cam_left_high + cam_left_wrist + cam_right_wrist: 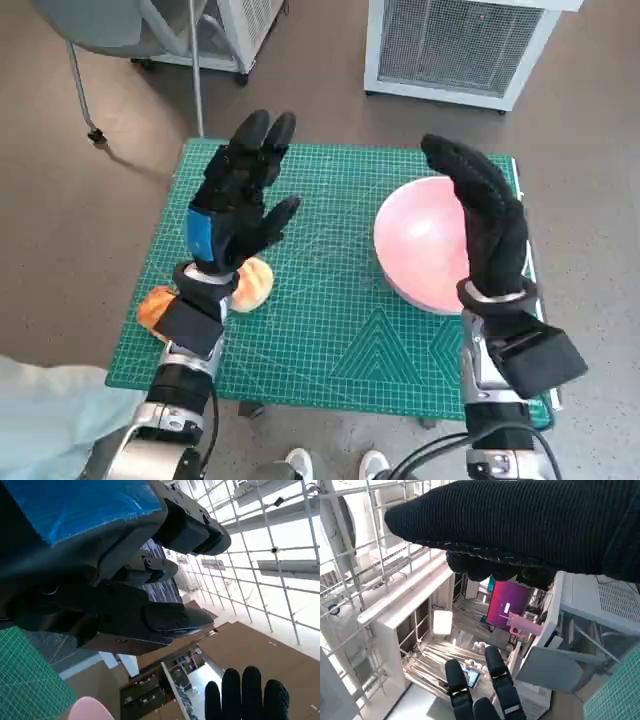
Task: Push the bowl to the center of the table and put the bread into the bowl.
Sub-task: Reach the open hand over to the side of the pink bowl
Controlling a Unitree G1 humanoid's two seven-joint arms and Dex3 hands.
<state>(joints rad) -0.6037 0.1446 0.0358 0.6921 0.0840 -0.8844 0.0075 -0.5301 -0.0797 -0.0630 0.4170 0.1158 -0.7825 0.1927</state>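
Observation:
A pink bowl sits on the right side of the green mat, close to its right edge. The bread, a pale tan bun, lies near the mat's left side, partly hidden behind my left wrist. My left hand is raised above the mat with fingers spread, holding nothing. My right hand is raised too, fingers straight, empty, and it overlaps the bowl's right part in the head view. The left wrist view shows the bowl's edge and the right hand's fingertips. The right wrist view looks out at the room.
An orange-brown piece lies at the mat's left edge beside the bread. A white vented unit and a chair leg stand behind the table. White shoes show at the near edge, and a pale sleeve at the lower left.

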